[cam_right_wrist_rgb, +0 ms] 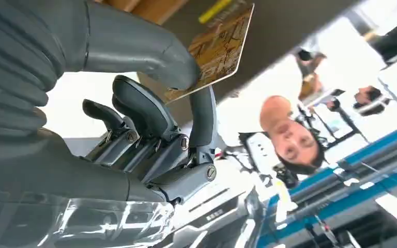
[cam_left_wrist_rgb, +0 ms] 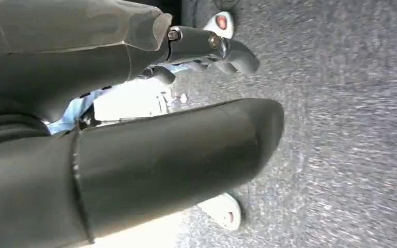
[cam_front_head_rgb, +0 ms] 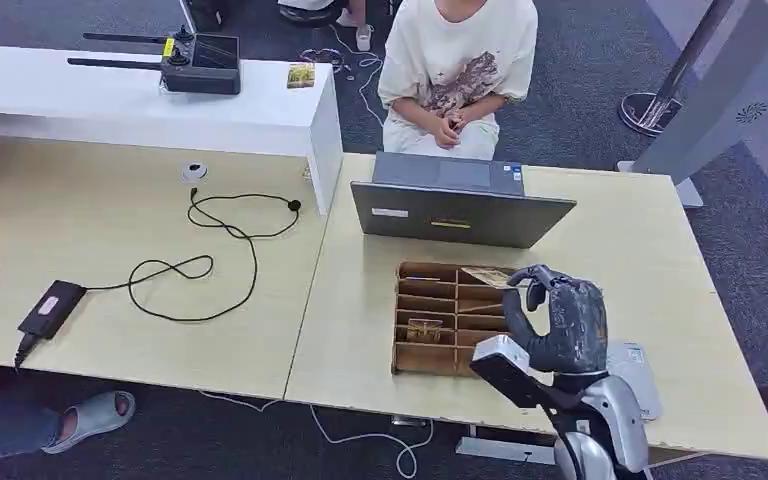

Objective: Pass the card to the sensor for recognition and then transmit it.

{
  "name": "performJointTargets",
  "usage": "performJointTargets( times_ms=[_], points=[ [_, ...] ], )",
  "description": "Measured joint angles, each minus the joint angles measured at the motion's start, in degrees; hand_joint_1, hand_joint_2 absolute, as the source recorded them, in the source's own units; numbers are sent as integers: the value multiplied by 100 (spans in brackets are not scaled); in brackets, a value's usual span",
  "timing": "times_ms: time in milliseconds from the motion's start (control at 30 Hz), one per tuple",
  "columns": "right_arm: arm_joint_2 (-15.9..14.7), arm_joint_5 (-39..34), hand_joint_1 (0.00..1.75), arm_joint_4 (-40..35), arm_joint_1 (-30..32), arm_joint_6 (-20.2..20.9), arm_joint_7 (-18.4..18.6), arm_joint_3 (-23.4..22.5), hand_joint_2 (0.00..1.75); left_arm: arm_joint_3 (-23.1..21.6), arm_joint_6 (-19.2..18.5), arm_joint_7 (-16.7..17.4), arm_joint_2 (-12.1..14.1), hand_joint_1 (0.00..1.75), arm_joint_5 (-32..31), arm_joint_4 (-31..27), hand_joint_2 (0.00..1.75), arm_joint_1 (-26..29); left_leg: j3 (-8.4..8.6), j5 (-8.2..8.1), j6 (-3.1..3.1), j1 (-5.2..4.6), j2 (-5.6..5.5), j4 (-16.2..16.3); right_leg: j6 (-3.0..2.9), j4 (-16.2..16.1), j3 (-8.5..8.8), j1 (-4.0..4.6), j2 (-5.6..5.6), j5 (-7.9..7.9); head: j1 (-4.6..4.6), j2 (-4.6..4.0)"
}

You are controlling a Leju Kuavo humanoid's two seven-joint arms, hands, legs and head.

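There are three cards to count. One card [cam_front_head_rgb: 487,276] is in the right hand [cam_front_head_rgb: 558,318]. Another card [cam_front_head_rgb: 423,329] sits down in a slot of the brown divided box [cam_front_head_rgb: 412,360], just beside the hand on its left, and the third lies on the white shelf. There is one box, one grey laptop [cam_front_head_rgb: 457,213], one black power brick [cam_front_head_rgb: 52,308] with one long black cable [cam_front_head_rgb: 200,265], and one black radio box [cam_front_head_rgb: 200,65] with two antennas on the white shelf [cam_front_head_rgb: 260,110]. One person [cam_front_head_rgb: 457,70] sits past the laptop, across the table from the hand.

The right hand is raised over the far end of the box. It pinches the card between the thick thumb [cam_right_wrist_rgb: 139,44] and one dark finger [cam_right_wrist_rgb: 203,116]. The card [cam_right_wrist_rgb: 218,49] is gold and brown with thin lines on it. It sticks out past the fingertips, toward the laptop. The other fingers [cam_right_wrist_rgb: 134,106] are curled in and do not touch the card. The laptop stands just past the hand, with its lid turned to the robot. The table [cam_front_head_rgb: 650,260] is pale wood.

The left hand [cam_left_wrist_rgb: 134,155] hangs over grey carpet [cam_left_wrist_rgb: 351,129]. The thumb and the fingers are wide apart, with nothing between them, and it is fully open.
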Motion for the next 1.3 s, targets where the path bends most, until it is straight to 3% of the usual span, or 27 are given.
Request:
performJointTargets(
  times_ms=[300, 667, 1000, 1300],
  points=[
    [0, -798, 175, -166, -315, 306, -426, -9, 175, 2, -15, -9, -50, 0, -2, 0, 0, -10, 0, 2, -2, 2, 0, 0, -2, 3, 0, 2, 1, 1, 2, -2],
    [35, -737, 175, 35, -1241, 339, -474, 53, 175, 0, -140, -17, -96, 0, -7, 0, 0, -23, -1, 9, -1, 0, 0, 0, -6, 3, 2, 0, 1, 6, 2, -2],
    [142, -90, 175, 1192, -2756, 339, 15, 271, 175, 2, -155, -122, -105, 0, -15, 0, 0, -30, -2, 18, -2, 1, -1, 0, -12, 9, 1, 1, -1, 12, 2, -2],
    [546, 550, 175, 2929, -4289, 352, 650, 522, 175, 0, -234, -166, -129, 0, -20, 0, 0, -30, -2, 23, -5, 2, -2, 0, -11, 11, -1, 2, -1, 15, 0, -2]
  ],
)
